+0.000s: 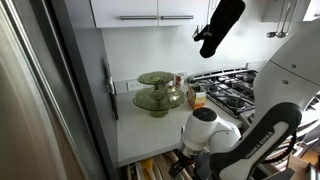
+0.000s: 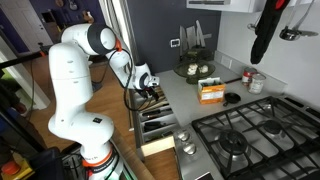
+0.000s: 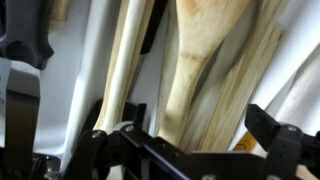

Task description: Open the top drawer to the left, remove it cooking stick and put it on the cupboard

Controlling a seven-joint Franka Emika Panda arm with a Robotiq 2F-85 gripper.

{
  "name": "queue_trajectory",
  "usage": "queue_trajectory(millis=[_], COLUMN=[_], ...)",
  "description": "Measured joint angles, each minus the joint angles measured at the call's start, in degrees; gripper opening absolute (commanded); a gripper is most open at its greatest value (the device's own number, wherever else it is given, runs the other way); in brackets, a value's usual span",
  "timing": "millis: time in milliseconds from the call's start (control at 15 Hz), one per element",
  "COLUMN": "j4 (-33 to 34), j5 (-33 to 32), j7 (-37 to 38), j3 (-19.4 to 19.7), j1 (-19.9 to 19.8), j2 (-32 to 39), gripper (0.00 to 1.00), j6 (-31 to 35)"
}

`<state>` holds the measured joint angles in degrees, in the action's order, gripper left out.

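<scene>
While the wide, shallow, dark grey-brown top drawer (image 2: 157,147) is standing pulled out of the white-topped dark grey-brown cupboard (image 1: 140,135), the end effector (image 2: 150,95) is hanging right over its contents, fingers spread apart and gripping nothing. The long slim light-wood cooking stick (image 3: 186,75) is lying just beneath it among other pale wooden utensils (image 3: 125,70).

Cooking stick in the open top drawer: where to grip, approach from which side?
Grip the cooking stick on its narrow handle, coming straight down from above with the gripper closing across its width. It lies flat, lengthwise in the top drawer, other wooden utensils close beside, so side approaches look blocked.
</scene>
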<state>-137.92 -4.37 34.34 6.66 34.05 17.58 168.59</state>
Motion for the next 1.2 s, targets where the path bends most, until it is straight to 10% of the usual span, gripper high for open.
queue_trajectory(millis=[733,1200], j4=[0.46,1.79], j5=[-5.60,-16.60], j7=[7.09,16.44], j3=[0.89,1.89], j1=[0.53,1.00], j2=[0.71,-0.46], gripper=[0.06,0.06], j6=[-5.27,-10.30])
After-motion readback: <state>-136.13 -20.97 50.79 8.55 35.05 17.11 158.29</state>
